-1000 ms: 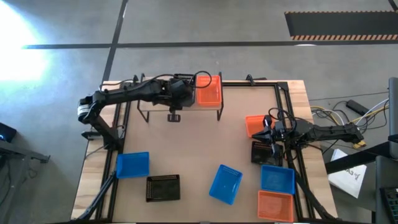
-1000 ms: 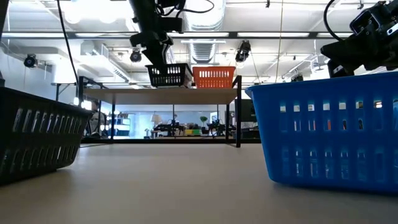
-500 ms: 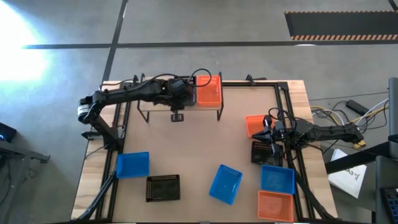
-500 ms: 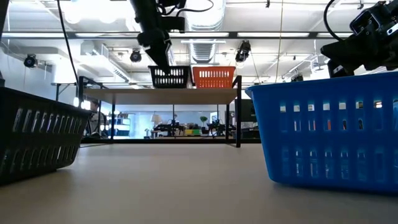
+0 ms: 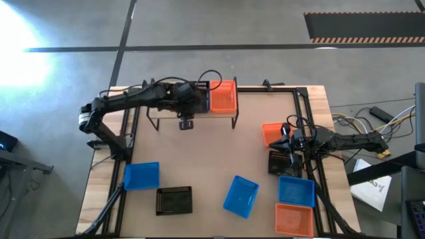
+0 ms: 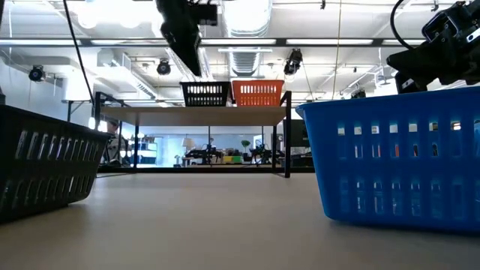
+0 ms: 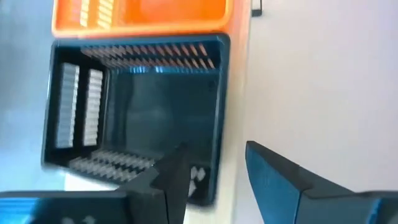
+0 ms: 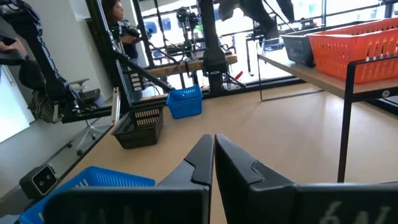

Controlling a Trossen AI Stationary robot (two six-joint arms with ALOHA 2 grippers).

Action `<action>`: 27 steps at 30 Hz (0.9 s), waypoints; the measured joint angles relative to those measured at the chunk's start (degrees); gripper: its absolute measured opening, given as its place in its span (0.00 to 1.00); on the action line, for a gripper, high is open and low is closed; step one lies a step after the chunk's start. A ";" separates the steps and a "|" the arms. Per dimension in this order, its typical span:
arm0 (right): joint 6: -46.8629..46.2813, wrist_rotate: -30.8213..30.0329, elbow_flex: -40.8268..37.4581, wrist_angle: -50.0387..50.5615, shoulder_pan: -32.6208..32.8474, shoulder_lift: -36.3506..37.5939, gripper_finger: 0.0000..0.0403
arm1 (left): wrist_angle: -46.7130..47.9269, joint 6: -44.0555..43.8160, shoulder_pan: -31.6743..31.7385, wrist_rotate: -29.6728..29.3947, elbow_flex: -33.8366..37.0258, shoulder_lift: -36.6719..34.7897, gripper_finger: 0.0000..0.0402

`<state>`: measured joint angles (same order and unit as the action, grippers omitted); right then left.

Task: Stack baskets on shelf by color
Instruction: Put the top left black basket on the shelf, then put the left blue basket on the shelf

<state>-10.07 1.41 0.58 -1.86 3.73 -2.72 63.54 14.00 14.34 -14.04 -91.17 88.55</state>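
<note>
Black perforated walls identify the basket (image 7: 137, 118) seen below the left gripper (image 7: 214, 171) in the left wrist view; the jaws are parted and nothing is held between them, one finger (image 7: 174, 177) overlapping the basket's near rim in the picture, though contact cannot be confirmed. In the high view the left arm is extended from the table's left edge across to the shelf (image 5: 159, 114), with the left gripper positioned above the shelf's middle. In the low view the black basket (image 6: 205, 94) is seen resting level on the shelf plank (image 6: 150, 110), just beside an orange basket (image 6: 257, 93), and the left arm is raised clear above it. Across the tabletop (image 5: 206, 156), going rightward in the high view, a blue basket (image 5: 141, 176) and a second black basket (image 5: 174, 200) lie near the front left, a tilted blue basket (image 5: 240, 196) lies at front centre, and a blue basket (image 5: 296, 191) with an orange basket (image 5: 294, 220) in front of it is placed at front right. The right arm is stretched in from the right edge, and the right gripper (image 8: 214, 152) is held with its jaws pressed together on nothing, above another orange basket (image 5: 271, 133) and a black basket (image 5: 277, 163).
</note>
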 joint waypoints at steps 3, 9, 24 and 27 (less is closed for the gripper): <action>0.00 0.00 0.00 0.01 0.00 0.00 0.02 | 5.12 -4.38 -2.34 -0.09 -0.27 -1.87 0.34; -0.01 0.00 0.00 -0.03 0.00 0.00 0.02 | 14.86 -15.90 -14.37 -0.10 0.22 -2.59 0.34; -0.01 0.01 -0.02 -0.02 0.01 0.00 0.02 | 15.00 -93.19 -46.39 -0.63 16.37 -1.38 0.34; -0.01 0.01 -0.01 -0.01 0.02 0.00 0.02 | 14.96 -107.80 -48.61 -0.08 21.87 -1.40 0.35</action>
<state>-10.09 1.42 0.56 -1.87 3.75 -2.72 78.50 -93.80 -34.27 -14.12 -69.30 87.15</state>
